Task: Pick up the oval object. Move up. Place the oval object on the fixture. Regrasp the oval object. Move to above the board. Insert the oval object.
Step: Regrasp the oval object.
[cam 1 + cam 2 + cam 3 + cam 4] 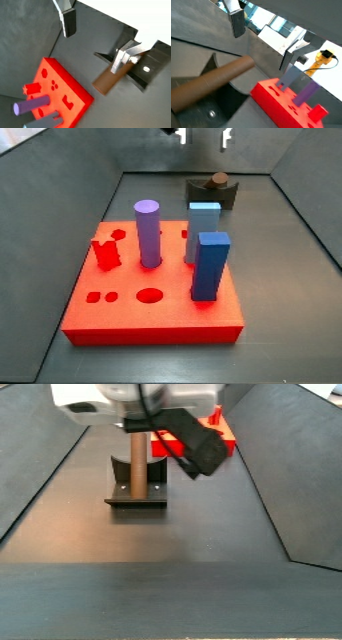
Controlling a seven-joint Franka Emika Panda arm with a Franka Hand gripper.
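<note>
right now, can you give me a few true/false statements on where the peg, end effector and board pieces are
1. The oval object rests on the fixture. True.
2. The end effector is shut on the oval object. False: it is open above it, holding nothing.
3. A purple cylinder stands in the board. True.
4. The oval object is already in the board. False: it is on the fixture, apart from the board.
5. The board is blue. False: it is red.

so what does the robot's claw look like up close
The claw has two flat silver metal fingers with dark pads on their inner faces. In a side view its body is a white casing with a black part underneath. A black cable is visible, but no markings are.
</note>
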